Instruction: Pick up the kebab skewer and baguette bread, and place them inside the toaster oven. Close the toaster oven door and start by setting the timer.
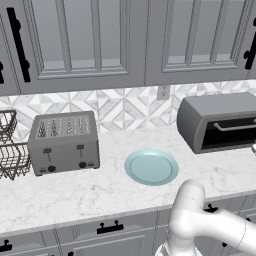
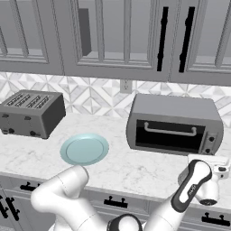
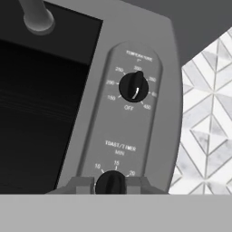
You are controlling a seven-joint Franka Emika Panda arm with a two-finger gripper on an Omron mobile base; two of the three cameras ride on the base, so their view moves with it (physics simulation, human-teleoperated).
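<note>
Left base view: dark grey rounded toaster oven (image 1: 220,122) on the white marble counter (image 1: 75,192), right of the round teal plate (image 1: 151,167).
Right base view: black glass door (image 2: 169,135) shut; gripper (image 2: 215,170) at the oven's right front.
Hand view: fingers (image 3: 77,185) pinching the black timer knob (image 3: 111,182) below the temperature dial (image 3: 133,86).

Both base views overlook the counter (image 1: 75,195) from opposite sides, hand view close on toaster oven (image 3: 136,113) dials
</note>
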